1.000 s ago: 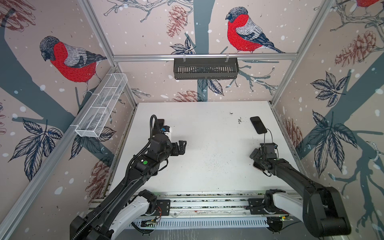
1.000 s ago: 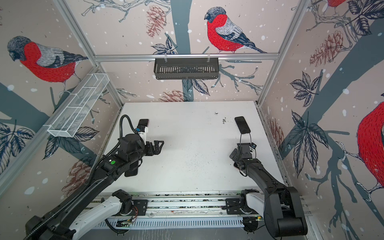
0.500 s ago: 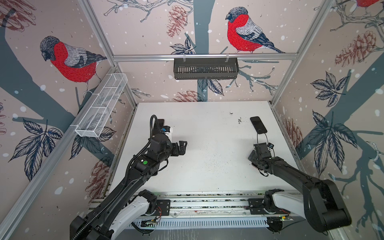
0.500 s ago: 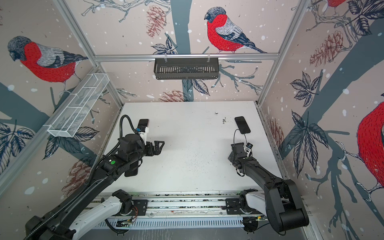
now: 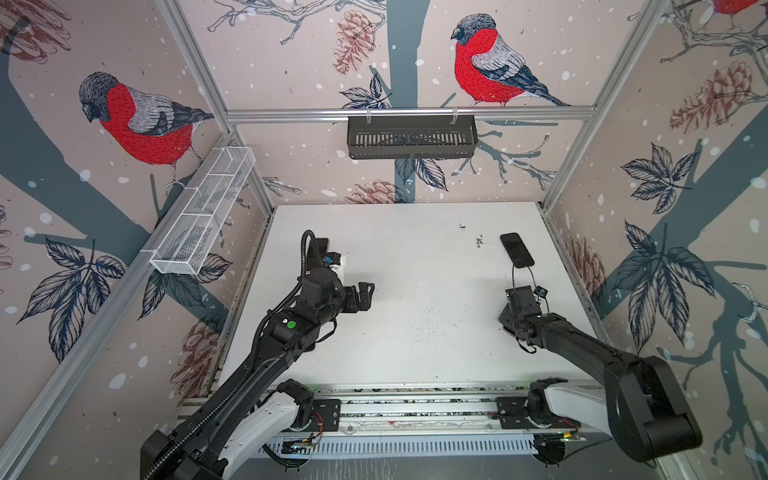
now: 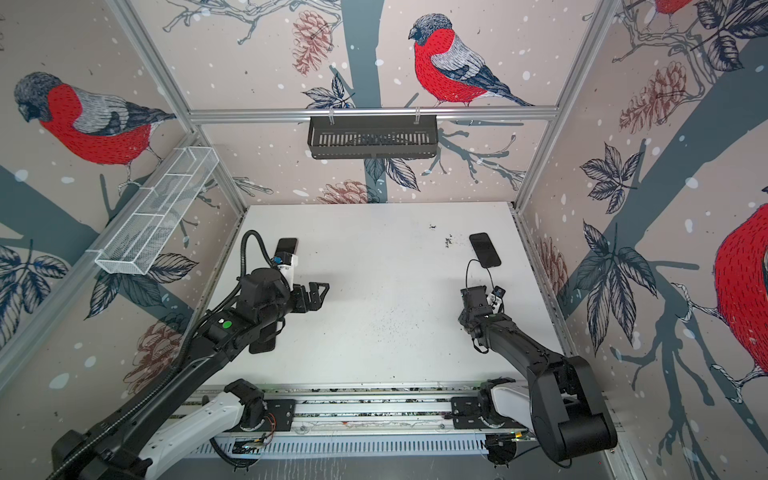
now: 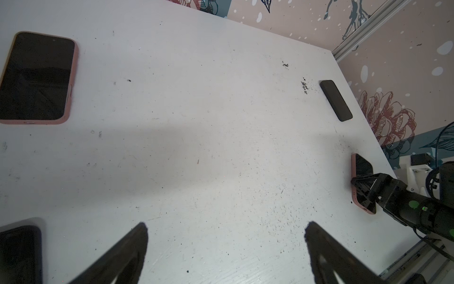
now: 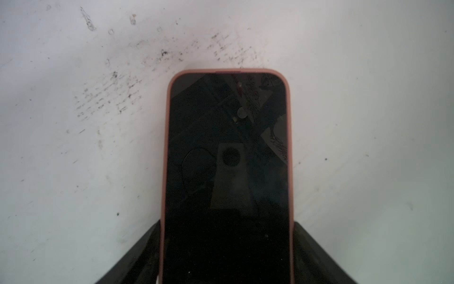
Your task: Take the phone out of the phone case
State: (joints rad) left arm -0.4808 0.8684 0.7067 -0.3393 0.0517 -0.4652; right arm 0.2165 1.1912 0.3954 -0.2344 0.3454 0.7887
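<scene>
A dark-screened phone (image 8: 227, 147) in a pink phone case (image 8: 166, 152) lies flat on the white table (image 5: 415, 332). My right gripper (image 8: 227, 226) straddles its near end, with a black finger (image 8: 147, 246) pressed against each long side of the case. The left wrist view shows the same phone (image 7: 363, 169) under the right gripper's fingers (image 7: 363, 183). In both top views the right wrist (image 5: 521, 299) (image 6: 478, 301) hides it. My left gripper (image 7: 226, 227) (image 5: 365, 293) (image 6: 320, 293) hovers open over bare table left of centre.
A second pink-cased phone (image 7: 36, 78) (image 6: 286, 245) lies at the far left behind the left wrist. A black phone (image 5: 516, 249) (image 6: 484, 249) (image 7: 335, 100) lies beyond the right gripper. Another dark phone or case (image 6: 264, 338) (image 7: 19, 253) lies under the left arm.
The right gripper has shifted slightly left and its fingers have closed in against the pink case's sides. The left arm has not moved.
</scene>
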